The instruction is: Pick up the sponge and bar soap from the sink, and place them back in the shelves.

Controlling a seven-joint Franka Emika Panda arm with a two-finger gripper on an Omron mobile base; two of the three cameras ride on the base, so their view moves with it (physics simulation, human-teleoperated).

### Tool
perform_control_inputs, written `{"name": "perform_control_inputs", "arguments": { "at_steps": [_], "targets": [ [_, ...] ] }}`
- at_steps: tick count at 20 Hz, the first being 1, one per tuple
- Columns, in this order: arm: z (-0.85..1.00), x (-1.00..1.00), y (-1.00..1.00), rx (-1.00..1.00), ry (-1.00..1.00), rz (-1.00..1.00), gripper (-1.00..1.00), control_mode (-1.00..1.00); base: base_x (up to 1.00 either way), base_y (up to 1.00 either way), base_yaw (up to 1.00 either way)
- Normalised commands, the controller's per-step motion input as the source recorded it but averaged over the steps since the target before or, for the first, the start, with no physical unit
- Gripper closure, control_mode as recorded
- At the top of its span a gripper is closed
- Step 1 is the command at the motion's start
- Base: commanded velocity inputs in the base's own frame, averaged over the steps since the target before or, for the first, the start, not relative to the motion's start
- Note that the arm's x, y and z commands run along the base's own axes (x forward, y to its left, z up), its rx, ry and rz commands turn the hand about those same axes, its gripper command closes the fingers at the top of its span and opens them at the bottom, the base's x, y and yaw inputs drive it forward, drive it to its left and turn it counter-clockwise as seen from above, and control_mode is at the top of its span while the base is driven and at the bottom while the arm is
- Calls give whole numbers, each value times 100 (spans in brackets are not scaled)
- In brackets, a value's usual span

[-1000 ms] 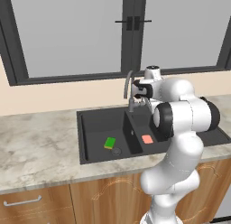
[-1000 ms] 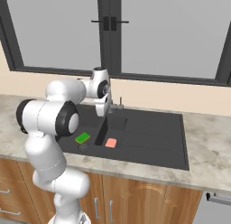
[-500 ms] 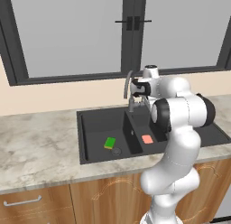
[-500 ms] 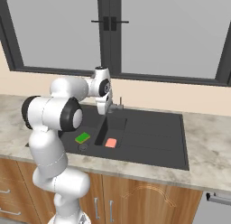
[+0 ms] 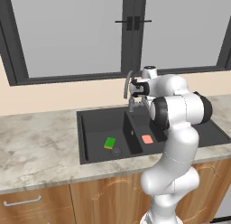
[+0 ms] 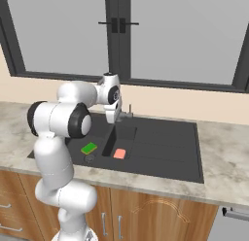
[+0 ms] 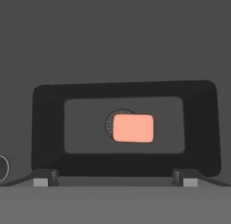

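No writing is readable. The pink soap [image 7: 133, 128] lies flat over a drain; the gripper [image 7: 115, 177] is wide open, holding nothing.

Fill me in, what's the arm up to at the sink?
The white arm hangs over the black double-basin sink with its fingers spread open and empty, looking straight down at the salmon-pink bar soap, which lies over a drain. The green sponge lies in the other basin. Neither has been picked up yet.
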Motion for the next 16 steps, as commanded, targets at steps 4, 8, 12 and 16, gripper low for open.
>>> {"name": "perform_control_inputs", "arguments": {
  "at_steps": [4, 8, 12, 16],
  "targets": [
    [-4, 3, -4, 0, 0, 0, -100, -100, 0, 0, 0],
    [-1, 1, -2, 0, 0, 0, -100, -100, 0, 0, 0],
    [-1, 1, 0, 0, 0, 0, -100, -100, 0, 0, 0],
    [0, 2, 0, 0, 0, 0, -100, -100, 0, 0, 0]
  ]
}}
